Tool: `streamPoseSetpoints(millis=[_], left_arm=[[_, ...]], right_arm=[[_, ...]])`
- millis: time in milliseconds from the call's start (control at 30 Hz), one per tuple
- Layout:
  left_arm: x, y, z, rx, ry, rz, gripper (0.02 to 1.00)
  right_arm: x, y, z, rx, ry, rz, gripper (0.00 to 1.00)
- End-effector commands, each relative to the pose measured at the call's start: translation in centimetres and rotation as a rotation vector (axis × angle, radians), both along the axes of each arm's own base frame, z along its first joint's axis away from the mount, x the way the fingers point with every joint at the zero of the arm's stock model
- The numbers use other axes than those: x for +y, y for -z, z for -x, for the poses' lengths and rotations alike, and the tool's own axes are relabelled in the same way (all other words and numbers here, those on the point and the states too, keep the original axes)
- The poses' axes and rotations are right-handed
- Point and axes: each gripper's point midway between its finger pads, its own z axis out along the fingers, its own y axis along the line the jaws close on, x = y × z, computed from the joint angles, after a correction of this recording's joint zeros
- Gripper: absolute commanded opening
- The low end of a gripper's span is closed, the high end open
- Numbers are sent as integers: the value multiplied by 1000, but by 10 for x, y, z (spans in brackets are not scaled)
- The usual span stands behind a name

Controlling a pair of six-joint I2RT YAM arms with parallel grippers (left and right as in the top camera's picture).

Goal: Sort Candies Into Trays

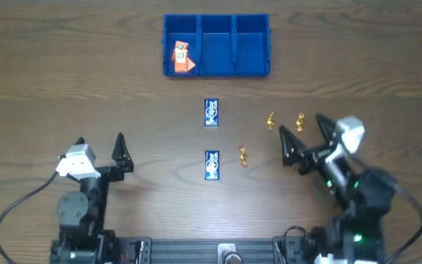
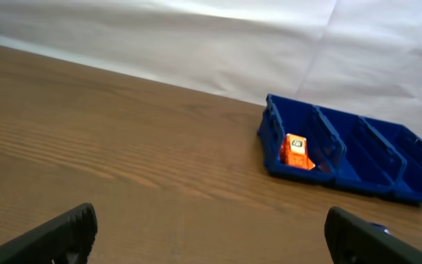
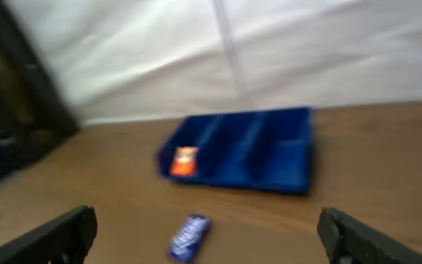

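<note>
your right gripper (image 1: 302, 129) hangs wide open near a gold candy (image 1: 271, 121), the left gripper (image 1: 100, 139) open too, and the flat blue bar (image 1: 212, 166) on the table (image 1: 50, 88), short of the tray (image 1: 217, 72), seems light and perhaps slippery, so pinch across its narrow sides.

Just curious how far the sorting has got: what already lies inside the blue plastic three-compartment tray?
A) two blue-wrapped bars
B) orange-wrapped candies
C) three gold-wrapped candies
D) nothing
B: the blue plastic three-compartment tray holds orange-wrapped candies in an end compartment, its other two compartments bare.
</note>
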Motion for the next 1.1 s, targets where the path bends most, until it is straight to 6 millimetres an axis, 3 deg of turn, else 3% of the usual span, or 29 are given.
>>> streamPoseSetpoints(millis=[33, 133, 233, 367, 467, 600, 800, 1000, 1100], left_arm=[[2, 18, 1, 51, -9, -22, 998], [2, 18, 1, 51, -9, -22, 998], [2, 18, 1, 51, -9, -22, 998], [2, 18, 1, 51, -9, -22, 998], [2, 18, 1, 51, -9, -22, 998], [2, 18, 1, 51, -9, -22, 998], [2, 18, 1, 51, -9, -22, 998], [2, 18, 1, 51, -9, -22, 998], [2, 18, 1, 51, -9, -22, 998]], right_arm=[[69, -41, 1, 211, -424, -81, 998], [94, -15, -18, 441, -427, -14, 998], [122, 43, -30, 725, -339, 145, 998], [144, 113, -13, 988, -241, 305, 998], [152, 153, 7, 1112, -152, 417, 998], [164, 187, 24, 1176, -83, 512, 998], [171, 230, 25, 1214, -12, 587, 1000], [169, 252, 22, 1240, 54, 598, 958], [172, 257, 23, 1241, 58, 600, 853]])
